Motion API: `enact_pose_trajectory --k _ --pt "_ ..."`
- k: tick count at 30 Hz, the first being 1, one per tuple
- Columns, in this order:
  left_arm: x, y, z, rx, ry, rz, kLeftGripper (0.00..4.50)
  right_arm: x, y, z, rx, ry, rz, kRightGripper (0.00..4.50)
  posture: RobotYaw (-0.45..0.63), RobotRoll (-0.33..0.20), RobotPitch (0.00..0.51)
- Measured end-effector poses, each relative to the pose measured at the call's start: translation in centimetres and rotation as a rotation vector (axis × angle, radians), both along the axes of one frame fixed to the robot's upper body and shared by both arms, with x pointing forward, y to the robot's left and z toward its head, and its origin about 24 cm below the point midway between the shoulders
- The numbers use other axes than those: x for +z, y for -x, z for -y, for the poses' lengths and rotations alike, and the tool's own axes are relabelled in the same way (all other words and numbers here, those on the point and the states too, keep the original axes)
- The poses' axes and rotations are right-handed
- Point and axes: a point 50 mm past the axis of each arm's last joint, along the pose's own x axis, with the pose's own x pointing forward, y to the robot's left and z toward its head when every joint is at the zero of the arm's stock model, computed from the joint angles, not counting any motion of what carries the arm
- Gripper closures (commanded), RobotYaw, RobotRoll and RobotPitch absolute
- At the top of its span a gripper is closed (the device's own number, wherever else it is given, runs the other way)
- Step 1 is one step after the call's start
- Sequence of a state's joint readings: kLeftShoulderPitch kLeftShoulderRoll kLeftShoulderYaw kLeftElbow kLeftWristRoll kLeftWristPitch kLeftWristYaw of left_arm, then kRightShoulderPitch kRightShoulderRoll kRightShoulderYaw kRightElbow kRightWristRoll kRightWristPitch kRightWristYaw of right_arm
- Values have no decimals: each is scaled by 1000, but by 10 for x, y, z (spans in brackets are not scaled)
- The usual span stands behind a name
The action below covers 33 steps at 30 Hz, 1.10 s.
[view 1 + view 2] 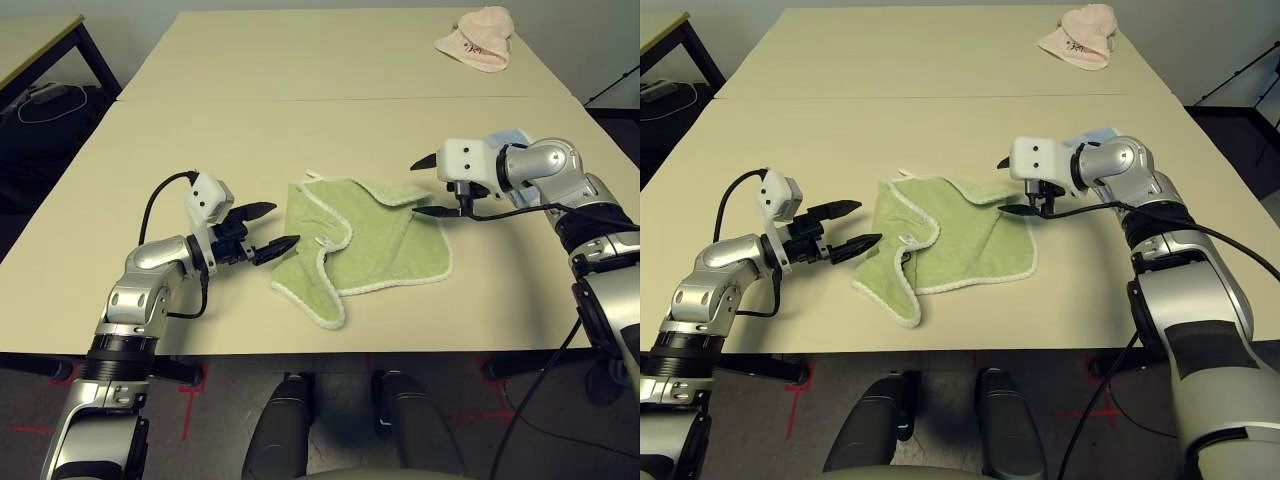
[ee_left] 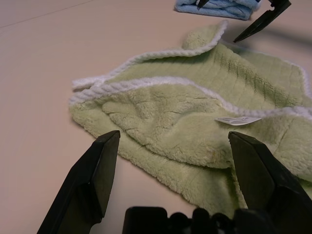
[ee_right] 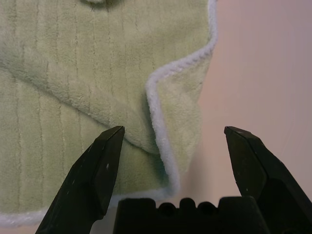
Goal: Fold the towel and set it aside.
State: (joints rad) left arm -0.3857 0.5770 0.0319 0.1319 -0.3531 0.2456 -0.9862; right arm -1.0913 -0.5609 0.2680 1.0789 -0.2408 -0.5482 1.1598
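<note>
My left gripper (image 1: 267,228) and right gripper (image 1: 432,187) wait with fingers wide open (holding nothing) at opposite sides of the rumpled towel (image 1: 365,247), ready to grab.

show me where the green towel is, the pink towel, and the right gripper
green towel (image 1: 385,245), left eye view, on the flat middle of the cloth.
pink towel (image 1: 477,40), left eye view, on the middle of the bundle.
right gripper (image 1: 428,187), left eye view, midway between its open fingertips.

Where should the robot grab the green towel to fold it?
Probably the turned-over corner of the green towel, taken from the robot's right, where the open right claw hovers. That white-edged flap is doubled up, so it offers more to pinch than the flat parts.
</note>
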Motion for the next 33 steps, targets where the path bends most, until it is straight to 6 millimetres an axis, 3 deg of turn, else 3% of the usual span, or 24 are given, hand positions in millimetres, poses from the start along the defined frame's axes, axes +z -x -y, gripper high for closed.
enact_pose_trajectory --k 2,4,14,25,33 --pt "1 0 1 -2 -1 4 0 -1 -1 -1 -2 5 3 34 50 0 122" --pt "1 0 1 -2 -1 6 0 -2 -1 0 -7 7 2 612 51 0 121" --pt "4 1 4 -2 1 27 0 3 -3 -5 -1 11 29 4458 49 0 118" --pt "2 1 4 3 6 -2 0 5 -5 -4 -8 26 21 4458 57 0 113" --pt "2 1 2 15 -2 -29 0 23 -11 1 -85 -126 -4 4458 62 0 109"
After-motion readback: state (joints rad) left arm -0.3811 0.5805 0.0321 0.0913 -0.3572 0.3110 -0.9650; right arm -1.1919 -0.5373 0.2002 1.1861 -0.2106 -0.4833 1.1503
